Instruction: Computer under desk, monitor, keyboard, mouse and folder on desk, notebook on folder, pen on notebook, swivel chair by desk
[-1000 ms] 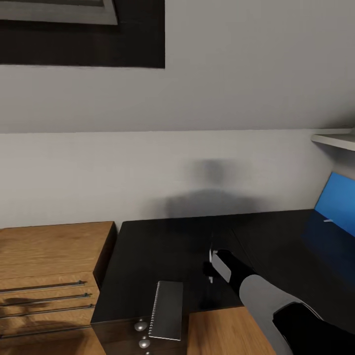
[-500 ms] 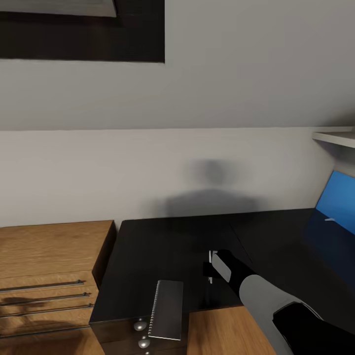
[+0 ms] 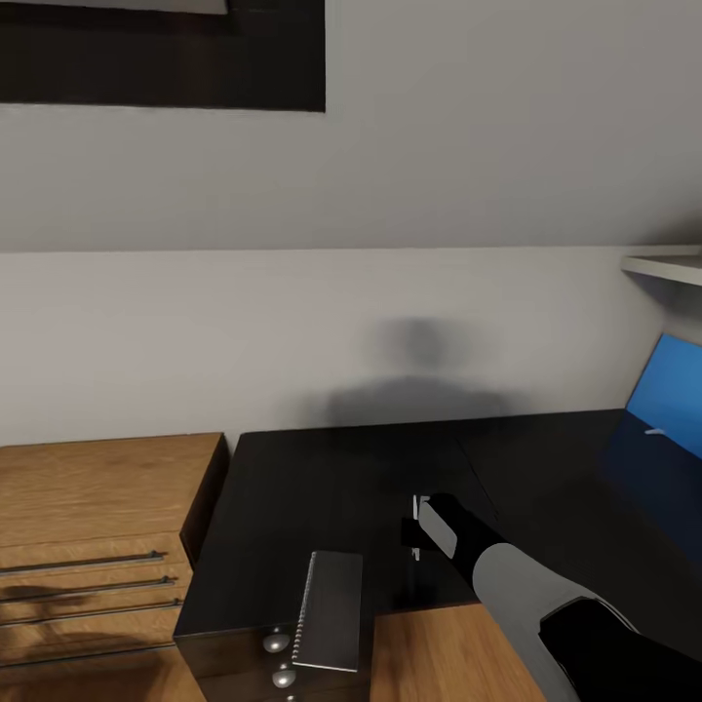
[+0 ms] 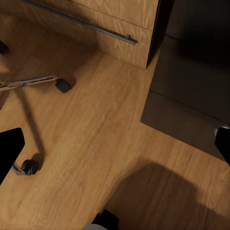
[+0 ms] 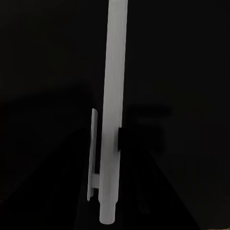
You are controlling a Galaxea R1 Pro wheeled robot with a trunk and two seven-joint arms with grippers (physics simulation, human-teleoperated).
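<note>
The right gripper [image 3: 419,531] was clamped on the white pen [image 5: 112,110] above the desk [image 3: 322,487]. The notebook [image 3: 330,611] lay nearer the drawers, its long axis front to back. The left gripper [image 4: 115,143] stood wide open and empty over the floor [image 4: 96,134].

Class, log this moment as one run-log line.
right gripper: shut on pen | over desk | notebook: desk's front edge | monitor: far right
</note>
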